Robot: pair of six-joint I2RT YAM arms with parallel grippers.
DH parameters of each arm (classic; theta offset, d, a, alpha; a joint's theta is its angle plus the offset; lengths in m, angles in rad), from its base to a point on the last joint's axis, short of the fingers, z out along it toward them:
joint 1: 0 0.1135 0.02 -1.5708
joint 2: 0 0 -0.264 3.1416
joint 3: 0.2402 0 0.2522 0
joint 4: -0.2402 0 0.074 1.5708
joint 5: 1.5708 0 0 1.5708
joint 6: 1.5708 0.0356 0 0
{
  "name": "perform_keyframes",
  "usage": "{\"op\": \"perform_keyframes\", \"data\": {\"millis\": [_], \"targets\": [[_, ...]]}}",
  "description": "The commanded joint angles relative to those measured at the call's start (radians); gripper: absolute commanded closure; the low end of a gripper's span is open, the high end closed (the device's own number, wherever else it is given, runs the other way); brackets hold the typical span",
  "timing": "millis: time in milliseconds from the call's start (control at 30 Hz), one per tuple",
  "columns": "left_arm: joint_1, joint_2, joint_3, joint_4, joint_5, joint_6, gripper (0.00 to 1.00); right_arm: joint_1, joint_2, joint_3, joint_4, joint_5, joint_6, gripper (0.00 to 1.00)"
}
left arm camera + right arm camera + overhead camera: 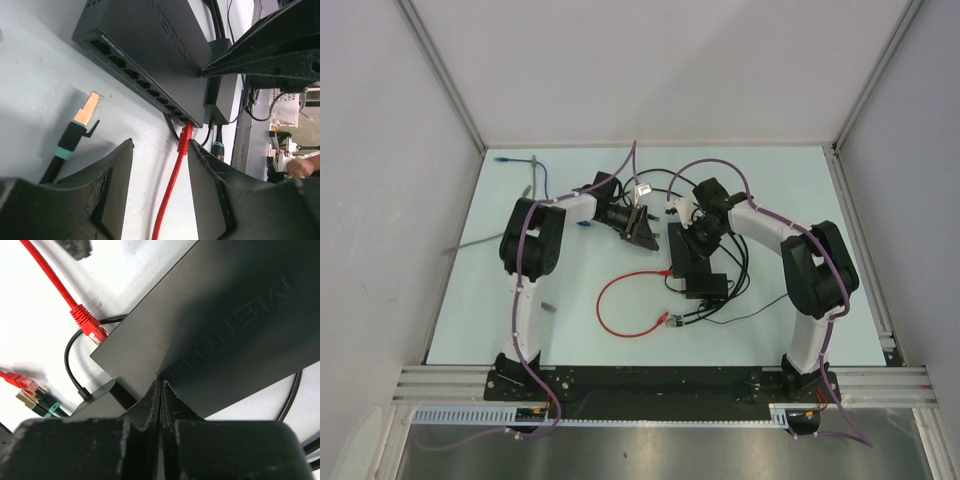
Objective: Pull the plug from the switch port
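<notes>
The switch [680, 260] is a flat black box in the middle of the table, with a row of sockets along its left edge [135, 75]. A red plug [185, 136] sits in the end socket, and its red cable [167, 195] runs back between the fingers of my left gripper [161, 145]. That gripper is open and touches neither the plug nor the cable. My right gripper [161, 382] is shut, with its tips resting on the switch's top [235, 305]. The red plug [90, 326] shows at the switch's corner in the right wrist view.
A smaller black box [706, 285] with thin black leads lies against the switch's near end. A loose plug [84, 114] with a teal boot lies left of the sockets. The red cable loops [610, 305] to a second red plug [17, 381]. Blue and grey cables [525, 170] lie at the far left.
</notes>
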State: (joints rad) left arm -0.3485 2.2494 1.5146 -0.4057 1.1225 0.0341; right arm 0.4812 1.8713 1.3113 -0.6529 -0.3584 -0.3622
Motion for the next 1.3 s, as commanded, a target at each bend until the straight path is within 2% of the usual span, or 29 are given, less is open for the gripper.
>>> {"op": "perform_keyframes", "data": {"millis": [0, 233, 400, 633, 867, 967, 1100, 1267], "targets": [[-0.007, 0.032, 0.067, -0.038, 0.068, 0.041, 0.48, -0.007, 0.009, -0.015, -0.042, 0.064, -0.064, 0.98], [-0.009, 0.064, 0.117, -0.022, 0.079, 0.027, 0.47, -0.047, 0.146, -0.026, 0.047, 0.131, -0.017, 0.98], [-0.007, 0.072, 0.176, -0.021, 0.065, -0.003, 0.48, -0.082, 0.23, 0.046, 0.068, 0.185, -0.038, 0.99], [-0.007, 0.055, 0.15, -0.031, 0.082, -0.005, 0.48, -0.11, 0.29, 0.154, 0.026, 0.158, -0.081, 0.99], [-0.032, 0.084, 0.15, -0.077, 0.131, 0.033, 0.56, -0.095, 0.295, 0.154, 0.002, 0.118, -0.05, 0.98], [-0.049, 0.117, 0.185, -0.165, 0.16, 0.099, 0.58, -0.09, 0.298, 0.154, 0.009, 0.122, -0.049, 0.98], [-0.064, 0.18, 0.312, -0.42, 0.181, 0.263, 0.62, -0.087, 0.293, 0.147, 0.007, 0.128, -0.046, 0.98], [-0.073, 0.19, 0.285, -0.45, 0.178, 0.314, 0.62, -0.085, 0.212, 0.147, 0.029, 0.119, -0.034, 0.98]]}}
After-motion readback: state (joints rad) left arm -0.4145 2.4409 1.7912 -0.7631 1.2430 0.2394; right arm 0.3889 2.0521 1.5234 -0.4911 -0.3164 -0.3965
